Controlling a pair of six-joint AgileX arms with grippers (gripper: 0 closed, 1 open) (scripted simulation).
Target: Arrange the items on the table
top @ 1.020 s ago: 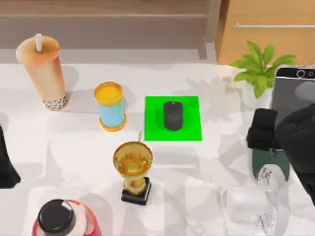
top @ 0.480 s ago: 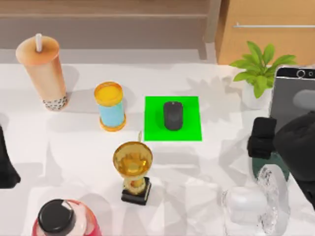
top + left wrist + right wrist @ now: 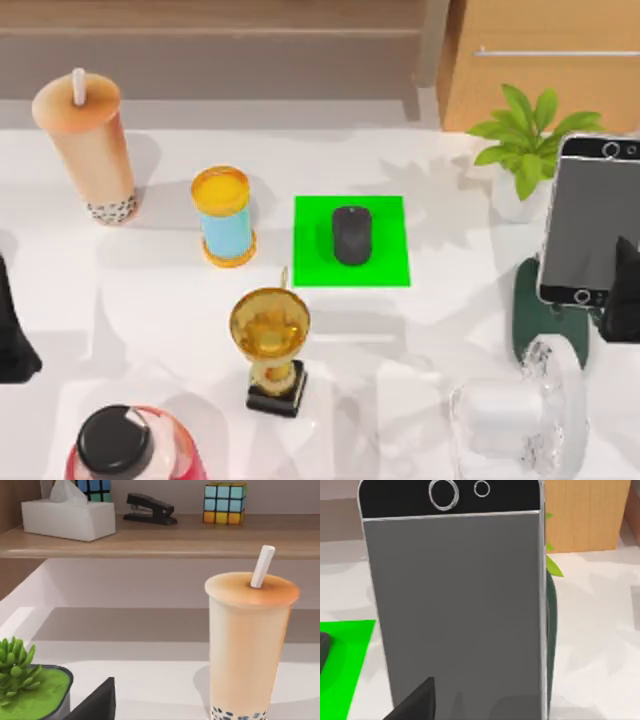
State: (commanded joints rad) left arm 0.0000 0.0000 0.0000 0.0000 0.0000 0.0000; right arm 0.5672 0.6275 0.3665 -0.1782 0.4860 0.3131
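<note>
The tall tan bubble-tea cup (image 3: 86, 150) with its white straw stands at the table's back left, and it is close by in the left wrist view (image 3: 247, 645). On a green mat (image 3: 385, 265) in the middle lies the black mouse (image 3: 351, 235). The grey-screened smartphone (image 3: 590, 220) stands upright on a dark green stand (image 3: 532, 325) at the right, with nothing holding it, and it looms large in the right wrist view (image 3: 455, 605). In front of it lies the white fan (image 3: 520, 420) with a clear cage. My right gripper (image 3: 622, 300) is at the right edge, beside the phone and apart from it. My left gripper (image 3: 10, 335) is parked at the left edge.
A yellow-lidded blue can (image 3: 224, 215), a gold trophy (image 3: 271, 345), a red bottle with a black cap (image 3: 125, 450) and a potted plant (image 3: 525, 140) also stand on the table (image 3: 150, 300). A shelf (image 3: 165, 535) behind holds a tissue box, a stapler and cubes.
My right arm has drawn back to the right, off the smartphone, which now stands uncovered on its stand. Nothing else has moved.
</note>
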